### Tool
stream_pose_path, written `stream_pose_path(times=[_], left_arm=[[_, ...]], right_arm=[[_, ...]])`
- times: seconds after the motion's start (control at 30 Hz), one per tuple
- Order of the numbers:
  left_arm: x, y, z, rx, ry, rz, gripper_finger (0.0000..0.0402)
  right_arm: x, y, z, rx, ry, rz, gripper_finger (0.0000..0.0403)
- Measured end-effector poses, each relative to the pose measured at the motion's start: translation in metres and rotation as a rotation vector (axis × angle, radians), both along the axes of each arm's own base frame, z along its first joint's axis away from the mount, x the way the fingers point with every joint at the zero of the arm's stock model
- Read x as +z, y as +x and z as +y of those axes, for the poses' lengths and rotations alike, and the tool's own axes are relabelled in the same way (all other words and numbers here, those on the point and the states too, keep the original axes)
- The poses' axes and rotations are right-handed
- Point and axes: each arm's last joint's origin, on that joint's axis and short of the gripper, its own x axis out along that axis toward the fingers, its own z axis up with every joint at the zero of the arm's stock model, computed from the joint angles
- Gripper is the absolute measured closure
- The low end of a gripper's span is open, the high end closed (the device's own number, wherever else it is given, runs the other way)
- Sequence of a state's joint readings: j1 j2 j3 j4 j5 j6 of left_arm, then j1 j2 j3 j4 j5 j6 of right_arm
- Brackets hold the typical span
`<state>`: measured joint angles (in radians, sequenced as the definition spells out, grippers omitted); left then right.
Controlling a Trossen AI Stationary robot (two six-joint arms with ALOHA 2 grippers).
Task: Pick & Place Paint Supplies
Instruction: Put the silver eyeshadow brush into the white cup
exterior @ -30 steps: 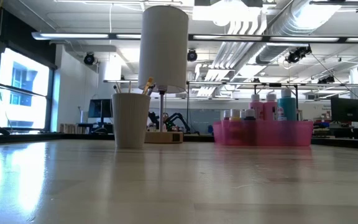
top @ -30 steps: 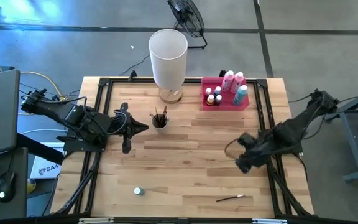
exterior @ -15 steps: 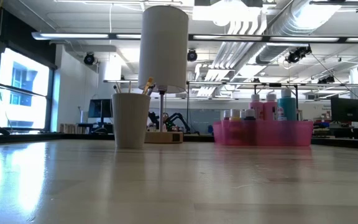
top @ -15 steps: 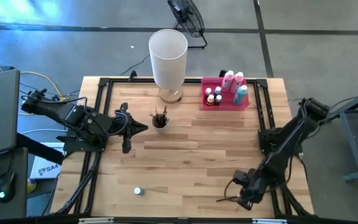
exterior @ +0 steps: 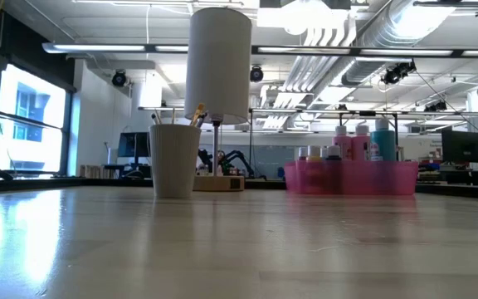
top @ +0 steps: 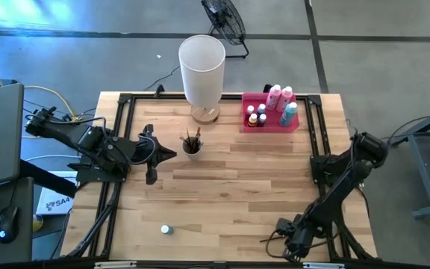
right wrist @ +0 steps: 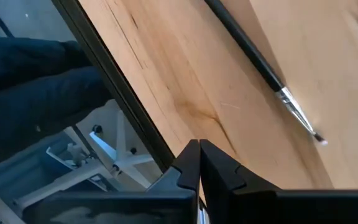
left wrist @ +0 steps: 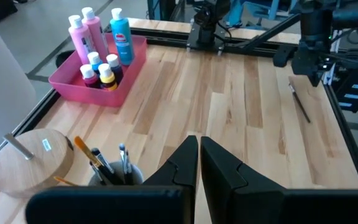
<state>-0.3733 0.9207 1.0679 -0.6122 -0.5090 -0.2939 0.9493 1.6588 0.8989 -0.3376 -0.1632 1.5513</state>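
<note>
Since a second ago our right arm has swung from mid-desk down to the near right corner, and the right gripper [top: 291, 240] has brought its fingers together; the right wrist view shows them pressed flat against each other with nothing between. The loose paintbrush [right wrist: 263, 68] still lies on the wood just beyond those fingertips, apart from them, near the desk's [top: 230, 187] near edge. We judge this grab missed, or the fingers shut before reaching it.

As for progress, the pink and teal bottles [top: 281, 101] and the tiny capped ones already stand in the pink tray [top: 269, 124] at the far right, and several brushes stand in the cup [top: 192, 144] beside the tall white cylinder [top: 201, 69]. Left to do, as we see it: the brush by the right gripper and one small bottle [top: 166, 229] lying alone near the front left.

Our left gripper [top: 154, 155] waits just beside the cup, fingers closed and empty.
</note>
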Motion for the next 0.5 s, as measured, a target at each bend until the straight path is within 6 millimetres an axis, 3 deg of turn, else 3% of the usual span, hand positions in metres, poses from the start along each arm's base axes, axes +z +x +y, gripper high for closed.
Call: stream_pose_path(times=[0.5], left_arm=[[-0.002, -0.001, 0.0, -0.003, 0.009, 0.027, 0.0387]], right_arm=[[-0.03, 0.008, 0.0, -0.031, -0.108, 0.035, 0.04]])
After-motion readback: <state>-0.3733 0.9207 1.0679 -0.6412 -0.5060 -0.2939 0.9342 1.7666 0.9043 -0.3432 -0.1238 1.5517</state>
